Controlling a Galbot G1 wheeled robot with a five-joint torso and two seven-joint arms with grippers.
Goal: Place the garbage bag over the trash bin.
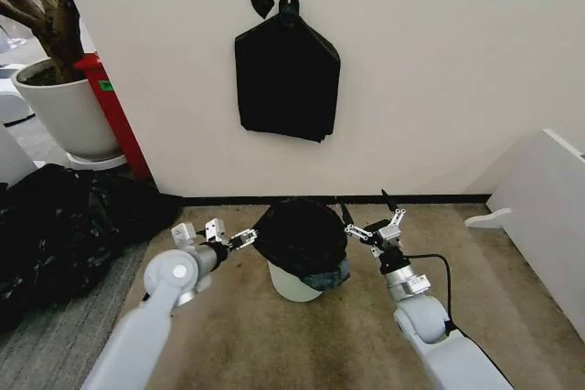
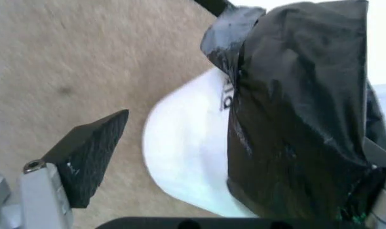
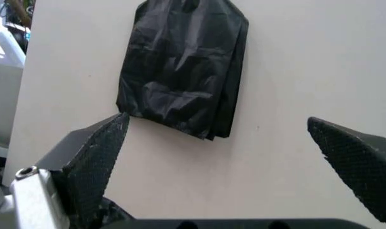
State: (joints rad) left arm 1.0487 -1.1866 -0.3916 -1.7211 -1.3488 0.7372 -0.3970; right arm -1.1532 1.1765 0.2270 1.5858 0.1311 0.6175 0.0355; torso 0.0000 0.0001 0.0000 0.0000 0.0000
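The garbage bag [image 1: 300, 233], glossy black and wrinkled, is draped over the top of the trash bin [image 1: 291, 286], a cream-white bucket on the carpet whose lower wall shows beneath it. My left gripper [image 1: 230, 233] is open at the bag's left edge. In the left wrist view one finger [image 2: 91, 157] stands clear of the bin [image 2: 187, 157], and the bag [image 2: 295, 119] covers the bin's far side. My right gripper [image 1: 377, 224] is open just right of the bag, holding nothing; its pads [image 3: 94, 157] spread wide.
A flat black bundle of bags [image 1: 286, 79] hangs from a wall hook above the bin. A mass of black plastic sheeting [image 1: 64, 226] lies at the left, below a plant pot [image 1: 64, 107]. A white panel [image 1: 548, 198] stands at the right.
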